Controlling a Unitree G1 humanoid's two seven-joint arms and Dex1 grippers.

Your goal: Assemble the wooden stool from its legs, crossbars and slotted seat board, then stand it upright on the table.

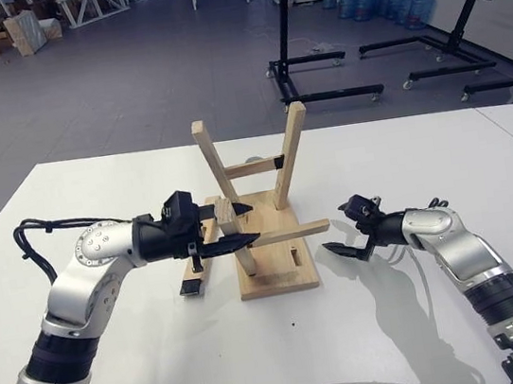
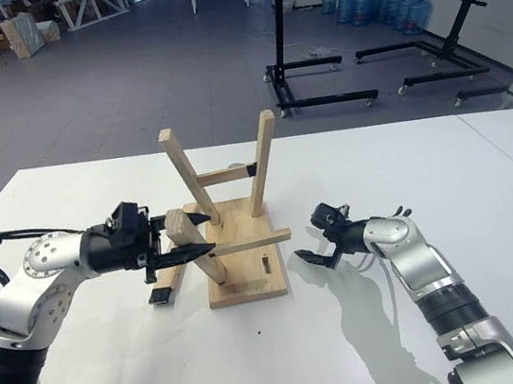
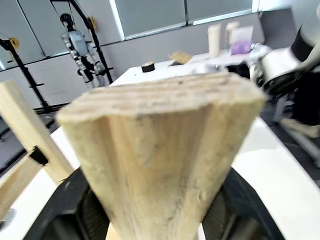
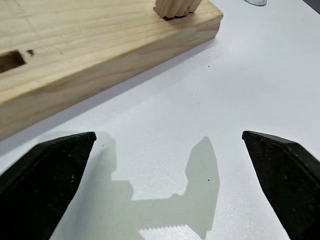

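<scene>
From my head, my left pincer [image 1: 242, 225] is clenched on a tilted leg [image 1: 245, 258] over the near left of the seat board [image 1: 284, 282]. The board lies flat on the table [image 1: 146, 360] with two far legs [image 1: 217, 164] upright on it, and my right pincer [image 1: 341, 230] hangs released just right of it. My left wrist shows that leg's end wedged between my dark pads [image 3: 245, 210]; my right wrist shows both fingertips [image 4: 60, 165] spread wide above the table beside the board's edge.

Head stereo pair overlooks table [image 1: 288, 350], wrist cameras close on stool [image 1: 279, 270]
</scene>
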